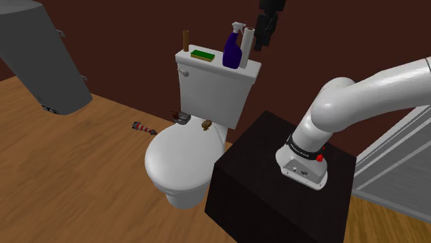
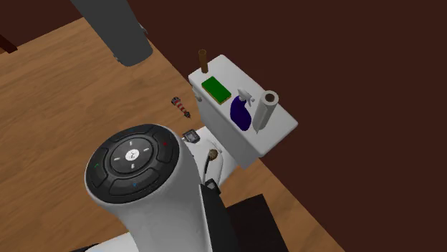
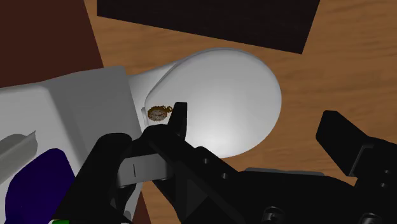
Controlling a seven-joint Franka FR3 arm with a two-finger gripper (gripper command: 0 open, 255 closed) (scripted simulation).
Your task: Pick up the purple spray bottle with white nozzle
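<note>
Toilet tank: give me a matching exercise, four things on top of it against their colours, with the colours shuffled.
On the toilet tank:
1. sponge
2. spray bottle
3. paper roll
4. short post

a. brown
b. pale grey
c. green
d. dark purple

Pairs: 1-c, 2-d, 3-b, 4-a.

Purple spray bottle (image 1: 232,54) with white nozzle upright on toilet tank (image 1: 214,90); green sponge (image 1: 202,55) on its left; white roll (image 1: 248,50) just behind it; black gripper (image 1: 260,43) hangs beside bottle on the right, not touching; toilet lid (image 1: 181,159) down; black stand (image 1: 276,193) lower right.
</note>
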